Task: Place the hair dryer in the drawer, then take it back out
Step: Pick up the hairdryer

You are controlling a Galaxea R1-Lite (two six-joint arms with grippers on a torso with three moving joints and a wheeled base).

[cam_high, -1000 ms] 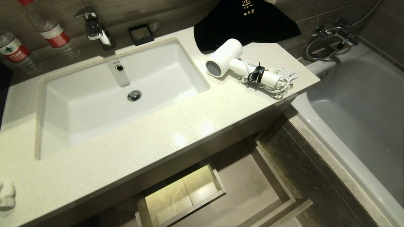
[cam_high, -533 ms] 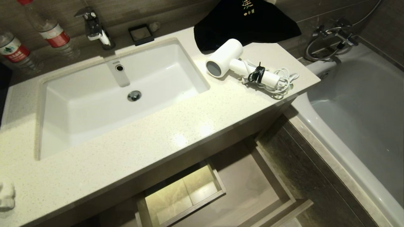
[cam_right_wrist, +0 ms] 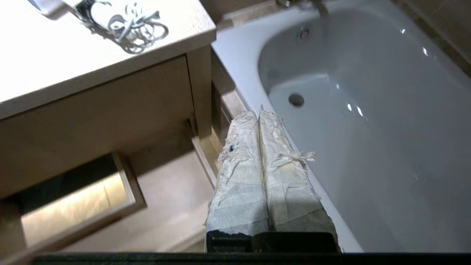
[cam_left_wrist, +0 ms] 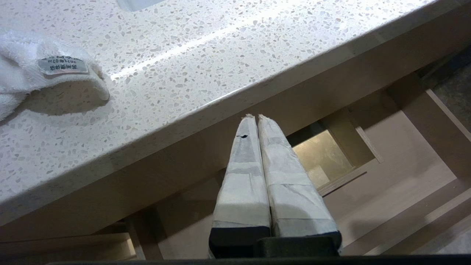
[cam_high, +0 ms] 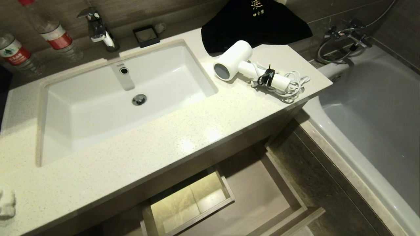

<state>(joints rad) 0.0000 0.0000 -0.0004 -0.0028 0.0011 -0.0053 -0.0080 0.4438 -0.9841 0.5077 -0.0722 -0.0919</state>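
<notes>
The white hair dryer (cam_high: 233,60) lies on the speckled counter (cam_high: 183,131) to the right of the sink, its grey round end facing me and its cord (cam_right_wrist: 128,24) bundled by a black tie. Below the counter the light wood drawer (cam_high: 259,193) stands pulled out, with a boxed rectangular cut-out (cam_high: 190,200) inside. Neither arm shows in the head view. In the left wrist view my left gripper (cam_left_wrist: 254,116) is shut and empty in front of the counter's edge, above the drawer (cam_left_wrist: 401,162). My right gripper (cam_right_wrist: 257,110) is shut and empty, hanging over the drawer's right side by the bathtub rim.
A white sink (cam_high: 78,108) with a faucet (cam_high: 98,29) fills the counter's left. Two water bottles (cam_high: 52,31) stand at the back left, a black cloth (cam_high: 256,23) behind the dryer, a white towel (cam_left_wrist: 22,66) at the counter's near left. A bathtub (cam_high: 377,114) lies right.
</notes>
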